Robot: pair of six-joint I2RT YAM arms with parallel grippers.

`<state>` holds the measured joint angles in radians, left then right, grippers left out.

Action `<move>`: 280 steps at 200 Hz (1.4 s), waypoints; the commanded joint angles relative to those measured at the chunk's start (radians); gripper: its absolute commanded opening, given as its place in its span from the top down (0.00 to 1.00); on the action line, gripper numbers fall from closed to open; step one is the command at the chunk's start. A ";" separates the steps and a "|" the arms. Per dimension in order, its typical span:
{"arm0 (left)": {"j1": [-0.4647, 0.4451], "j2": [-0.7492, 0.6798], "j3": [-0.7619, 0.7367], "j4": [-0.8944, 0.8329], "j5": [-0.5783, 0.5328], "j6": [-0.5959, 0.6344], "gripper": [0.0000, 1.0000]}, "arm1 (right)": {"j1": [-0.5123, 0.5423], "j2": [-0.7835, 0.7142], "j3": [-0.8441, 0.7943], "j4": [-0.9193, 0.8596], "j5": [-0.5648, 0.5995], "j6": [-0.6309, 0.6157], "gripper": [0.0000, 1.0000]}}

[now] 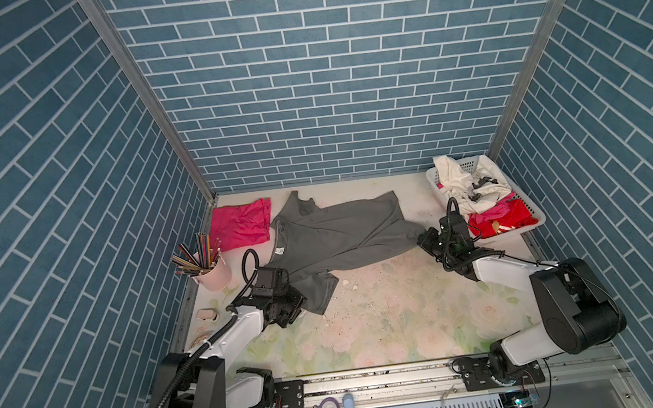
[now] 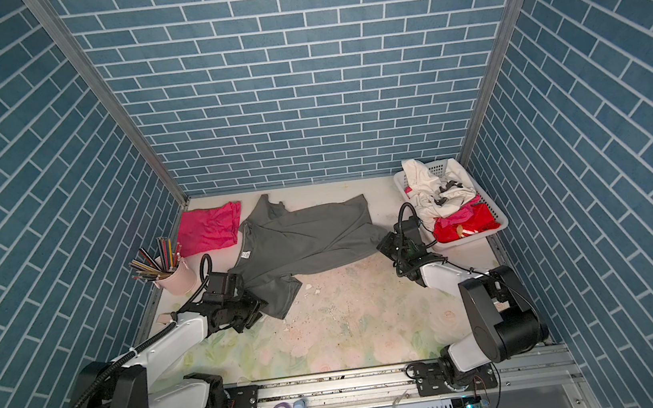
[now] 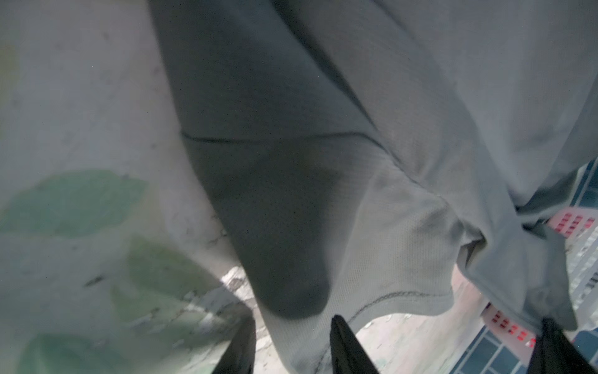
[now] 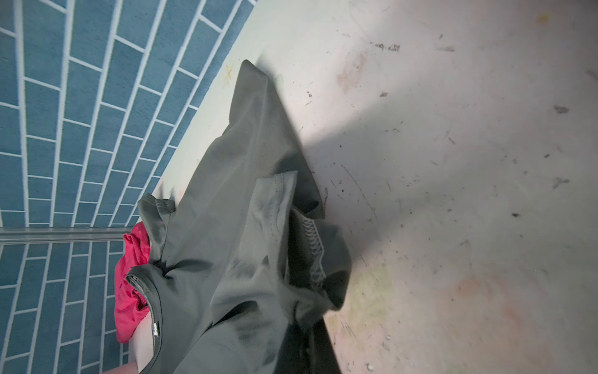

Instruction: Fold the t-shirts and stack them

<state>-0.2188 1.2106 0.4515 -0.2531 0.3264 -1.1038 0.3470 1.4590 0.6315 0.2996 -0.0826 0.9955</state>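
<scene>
Since the right fingers [image 1: 424, 240] pinched one end of the grey shirt [image 1: 340, 232], its long axis ran across to the left fingers [image 1: 295, 302], half-closed round a sleeve; hold there unconfirmed.

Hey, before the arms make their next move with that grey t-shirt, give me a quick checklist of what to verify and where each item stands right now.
1. Right end effector shut on the dark grey t-shirt corner: ok.
2. Left end effector clamped on the sleeve: cannot tell; cloth lies between its fingers.
3. Shirt lying flat: not ok, creased and partly folded over.
4. Hot pink t-shirt clear of the grey one: cannot tell; their edges meet.
5. Pencil cup clear of the left arm: ok, close but apart.
</scene>
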 commanded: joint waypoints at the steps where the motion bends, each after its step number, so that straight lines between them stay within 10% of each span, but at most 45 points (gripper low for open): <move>1: 0.017 0.031 -0.017 -0.053 -0.111 0.014 0.67 | 0.001 -0.031 -0.019 -0.009 0.007 -0.017 1.00; 51: 0.029 0.068 -0.027 0.103 -0.077 0.089 1.00 | 0.000 -0.061 -0.006 -0.036 0.016 -0.045 1.00; 99: 0.033 -0.028 0.134 0.013 -0.118 0.224 1.00 | -0.008 -0.092 0.060 -0.115 0.026 -0.130 1.00; 280: 0.124 -0.020 1.537 -0.271 -0.258 0.438 1.00 | -0.096 -0.440 0.912 -0.633 -0.118 -0.654 1.00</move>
<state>-0.1047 1.2064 1.8339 -0.5037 0.1001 -0.6960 0.2550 1.0954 1.3979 -0.2554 -0.1394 0.4694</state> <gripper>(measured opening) 0.050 0.049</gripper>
